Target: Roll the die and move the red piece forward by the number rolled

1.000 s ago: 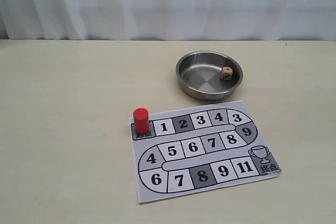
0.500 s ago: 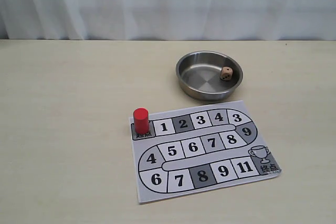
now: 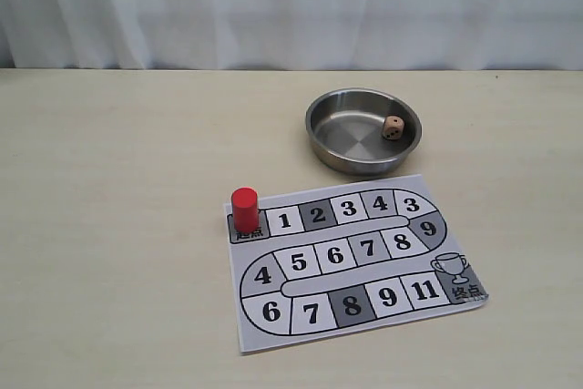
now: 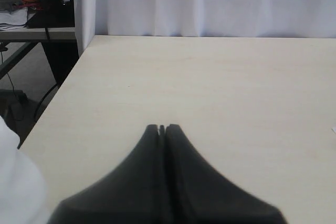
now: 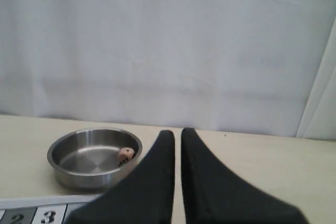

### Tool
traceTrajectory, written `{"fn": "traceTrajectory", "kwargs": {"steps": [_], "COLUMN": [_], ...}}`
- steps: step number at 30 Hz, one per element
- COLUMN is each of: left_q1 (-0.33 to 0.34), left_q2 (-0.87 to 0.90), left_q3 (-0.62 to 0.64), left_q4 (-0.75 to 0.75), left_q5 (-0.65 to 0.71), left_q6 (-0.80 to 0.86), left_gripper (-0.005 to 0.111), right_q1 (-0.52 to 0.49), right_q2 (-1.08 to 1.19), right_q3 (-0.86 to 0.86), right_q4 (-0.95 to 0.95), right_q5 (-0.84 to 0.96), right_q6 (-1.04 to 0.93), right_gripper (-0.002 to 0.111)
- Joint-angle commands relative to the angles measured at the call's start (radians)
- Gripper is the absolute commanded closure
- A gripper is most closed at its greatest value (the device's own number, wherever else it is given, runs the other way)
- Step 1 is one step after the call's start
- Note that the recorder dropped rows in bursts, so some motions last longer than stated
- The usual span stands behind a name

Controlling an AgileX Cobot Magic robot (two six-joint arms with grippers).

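The die (image 3: 393, 127) is a small tan cube with dark pips, lying inside the steel bowl (image 3: 315, 130) near its right wall. The red piece (image 3: 244, 209) stands upright on the start square at the left end of the paper game board (image 3: 346, 271). Neither gripper shows in the exterior view. In the left wrist view, my left gripper (image 4: 161, 128) is shut over bare table with nothing in it. My right gripper (image 5: 177, 132) has its fingers nearly together with only a thin slit, holding nothing. In the right wrist view, the die (image 5: 125, 155) and the bowl (image 5: 56, 150) lie beyond and to one side of it.
A white curtain hangs behind the table. The table's left edge (image 4: 52, 103) drops off toward a desk and cables. A corner of the board (image 5: 37, 214) with squares 2 and 3 shows below the bowl in the right wrist view.
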Motion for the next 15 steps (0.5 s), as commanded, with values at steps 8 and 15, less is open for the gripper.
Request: {"fn": "traceTrajectory", "kwargs": {"steps": [8, 15], "left_q1": [-0.008, -0.008], "left_q2": [0.000, 0.000], "left_q3": [-0.006, -0.006], "left_q4": [0.001, 0.001], "left_q5": [-0.012, -0.012], "left_q6": [0.000, 0.000], "left_gripper": [0.107, 0.107], "right_q1": [0.002, 0.002], "right_q2": [-0.005, 0.048], "right_q3": [-0.111, -0.298], "right_q4": [0.021, 0.014], "right_q5": [0.055, 0.235], "right_q6": [0.035, 0.035], "right_gripper": [0.104, 0.104]}}
